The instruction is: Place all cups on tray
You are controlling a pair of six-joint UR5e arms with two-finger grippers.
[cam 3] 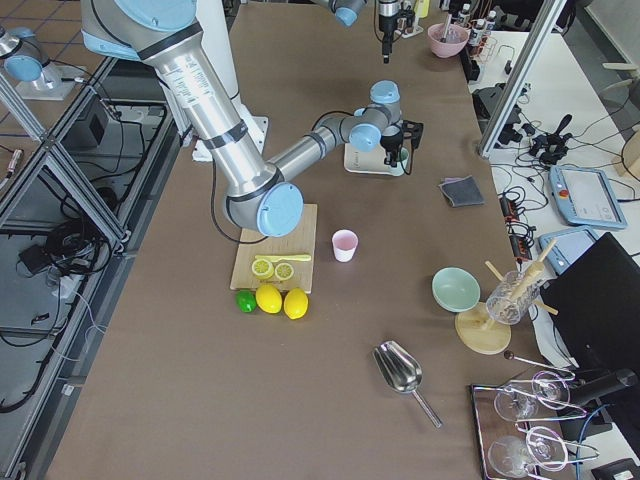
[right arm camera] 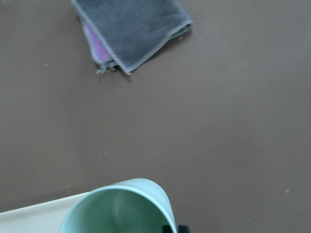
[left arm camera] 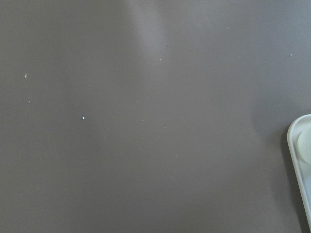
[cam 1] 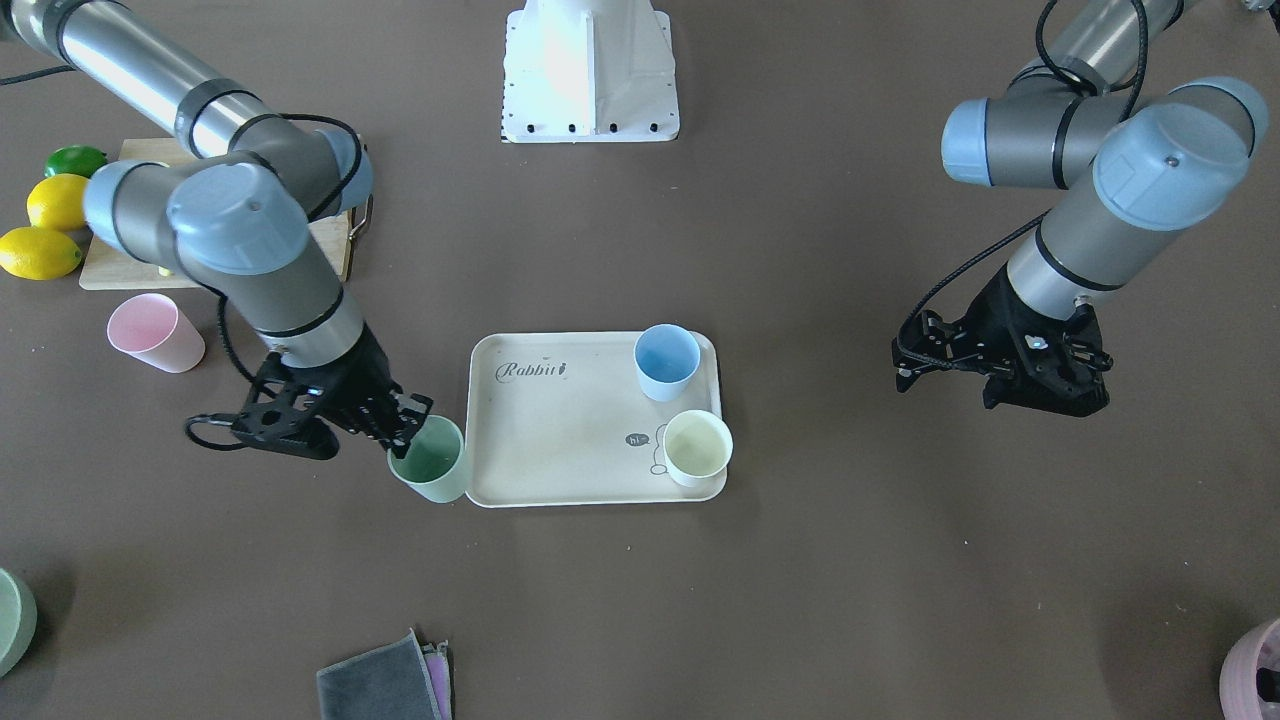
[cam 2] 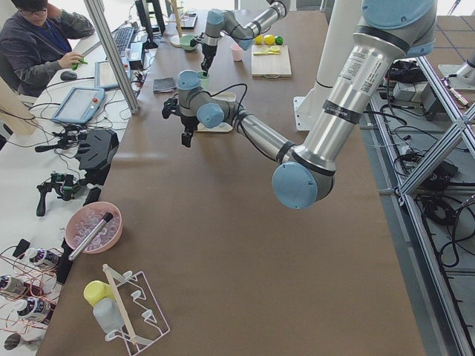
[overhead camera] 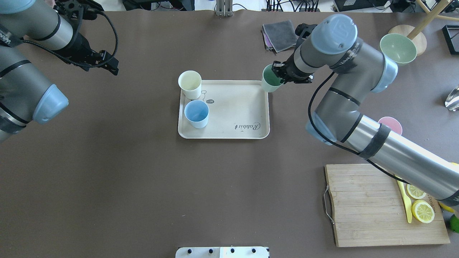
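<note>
We see the right gripper (cam 1: 410, 428) clamped on the green cup (cam 1: 432, 465) at the tray (cam 1: 560, 445) edge. Left gripper (overhead camera: 110, 66) hovers well apart; can't tell its fingers.

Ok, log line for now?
right hand: gripping green cup at tray edge | on tray: blue cup, cream cup | off tray: pink cup | left hand: empty

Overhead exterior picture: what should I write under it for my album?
The right claw holds the green cup at the tray's corner; the blue cup and yellow cup already stand on it.
</note>
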